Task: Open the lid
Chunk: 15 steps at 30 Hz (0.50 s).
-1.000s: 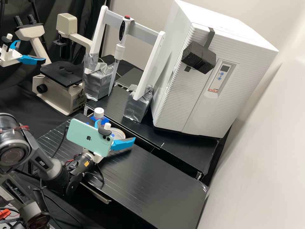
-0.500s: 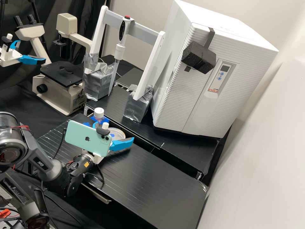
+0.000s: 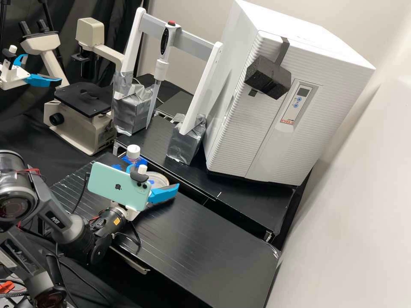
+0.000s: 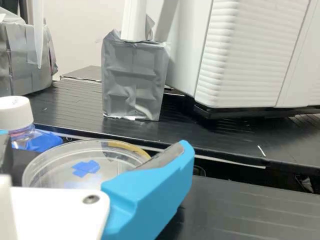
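Note:
In the high view my gripper (image 3: 154, 182) is open beside a clear round lidded dish (image 3: 160, 179) at the bench's rear edge, with a mounted phone partly in front. In the wrist view the gripper (image 4: 94, 145) stands with its fingers apart; one blue finger (image 4: 150, 200) overlaps the dish's near side, the other is mostly out of frame. The dish (image 4: 55, 162) lies flat, blue tape marks on its clear lid (image 4: 86, 168). Whether a finger touches it, I cannot tell.
A white-capped bottle (image 3: 133, 152) with blue holders stands beside the dish. Behind are a pipette stand (image 3: 184, 139) with foil-wrapped feet, a white incubator (image 3: 239, 145) and a microscope (image 3: 81, 124). Another arm's gripper shows at the left.
My gripper has shifted slightly leftward and down in the high view over the last second, with most of that in the first half. The dish and bottle have stayed put.

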Tool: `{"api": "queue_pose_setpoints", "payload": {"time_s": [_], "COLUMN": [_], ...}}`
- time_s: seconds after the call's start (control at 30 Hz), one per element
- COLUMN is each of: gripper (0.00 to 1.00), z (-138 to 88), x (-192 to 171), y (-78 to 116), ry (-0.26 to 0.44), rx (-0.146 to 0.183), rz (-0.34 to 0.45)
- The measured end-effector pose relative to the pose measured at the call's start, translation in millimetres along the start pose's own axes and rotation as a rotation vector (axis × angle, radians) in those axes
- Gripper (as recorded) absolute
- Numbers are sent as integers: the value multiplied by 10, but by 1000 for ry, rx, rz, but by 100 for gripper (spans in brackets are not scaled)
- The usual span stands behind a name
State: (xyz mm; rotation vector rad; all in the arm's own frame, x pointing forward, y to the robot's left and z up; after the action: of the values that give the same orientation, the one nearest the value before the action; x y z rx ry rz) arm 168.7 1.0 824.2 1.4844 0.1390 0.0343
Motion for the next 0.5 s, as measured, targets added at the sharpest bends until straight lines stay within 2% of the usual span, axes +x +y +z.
{"api": "queue_pose_setpoints", "payload": {"time_s": [0.5], "gripper": [0], "z": [14], "x": [5], "y": [-5], "ry": [-6], "rx": [8], "rz": [0]}}
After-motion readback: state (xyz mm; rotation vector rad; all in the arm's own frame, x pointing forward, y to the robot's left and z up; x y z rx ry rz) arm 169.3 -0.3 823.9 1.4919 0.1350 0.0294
